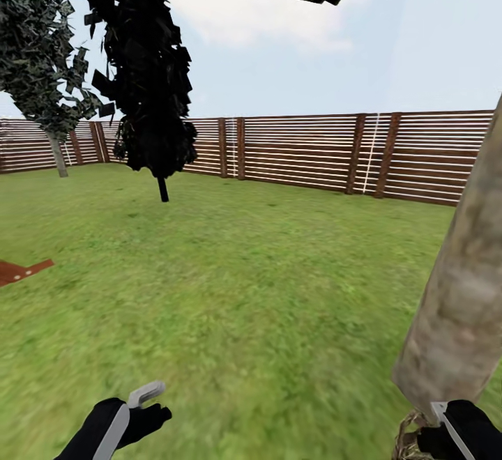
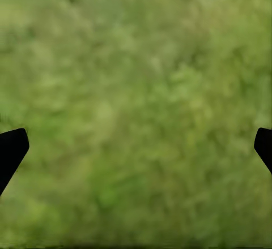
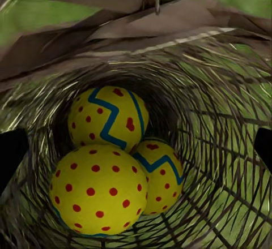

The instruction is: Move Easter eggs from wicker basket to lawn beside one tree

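Eggs fill the bottom of the wicker basket (image 3: 226, 164) in the right wrist view: three Easter eggs, yellow with red dots and blue-green zigzags, packed touching one another. The largest-looking egg (image 3: 99, 189) is closest to the camera, a second (image 3: 109, 116) sits behind it and a third (image 3: 158, 172) is wedged beside both. The right gripper (image 3: 136, 147) looks straight down into the basket from above its rim, its dark fingertips (image 3: 11, 155) spread wide at the picture's edges, holding nothing, with all the eggs well below them.

In the head view the right gripper (image 1: 446, 426) hangs at the near right, just above a sliver of woven rim (image 1: 408, 439), right at the foot of the tree (image 1: 464, 293) with the thick pale mottled trunk. The left gripper (image 1: 143, 404) hovers at the near left over bare lawn (image 1: 251, 286); its wrist view shows blurred grass between parted, empty fingers (image 2: 10, 150). Farther off stand a near-black columnar tree (image 1: 150, 90), a greyer one (image 1: 42, 63) at far left, and a slatted wooden fence (image 1: 307, 150).
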Robot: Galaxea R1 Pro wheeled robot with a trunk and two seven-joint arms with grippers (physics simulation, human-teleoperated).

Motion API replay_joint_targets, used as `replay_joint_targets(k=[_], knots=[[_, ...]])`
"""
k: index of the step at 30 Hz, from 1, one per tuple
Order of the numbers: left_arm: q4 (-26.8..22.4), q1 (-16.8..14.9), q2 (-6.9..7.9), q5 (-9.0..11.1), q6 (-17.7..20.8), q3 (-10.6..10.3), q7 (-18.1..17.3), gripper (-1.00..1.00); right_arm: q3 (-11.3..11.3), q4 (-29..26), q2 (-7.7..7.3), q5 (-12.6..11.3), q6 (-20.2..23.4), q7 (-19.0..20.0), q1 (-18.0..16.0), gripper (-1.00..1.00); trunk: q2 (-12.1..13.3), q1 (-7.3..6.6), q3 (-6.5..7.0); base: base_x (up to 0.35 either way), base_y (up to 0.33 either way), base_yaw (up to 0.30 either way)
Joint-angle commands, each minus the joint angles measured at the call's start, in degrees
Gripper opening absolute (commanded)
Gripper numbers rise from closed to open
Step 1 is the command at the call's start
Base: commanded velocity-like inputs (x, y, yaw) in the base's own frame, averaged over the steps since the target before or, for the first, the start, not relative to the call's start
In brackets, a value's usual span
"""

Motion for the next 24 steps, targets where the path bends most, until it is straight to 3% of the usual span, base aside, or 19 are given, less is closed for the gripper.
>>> replay_joint_targets(k=[1,15,24], knots=[[-0.1,0.0,-0.01,0.6,0.3,0.0,0.5,1.0,-0.2,-0.1,0.02,0.4,0.2,0.4,0.0,1.0,0.0,-0.02,-0.06,-0.214,-0.136,0.086],[-0.1,0.0,-0.05,0.6,0.3,0.0,0.5,1.0,-0.1,-0.1,0.39,0.5,0.2,0.4,0.0,1.0,0.0,-0.02,-0.06,-0.267,-0.201,0.011],[-0.1,0.0,-0.03,0.6,0.2,0.1,0.5,1.0,-0.1,-0.1,0.46,0.6,0.2,0.4,0.0,1.0,0.0,-0.02,-0.06,-0.073,-0.068,0.213]])
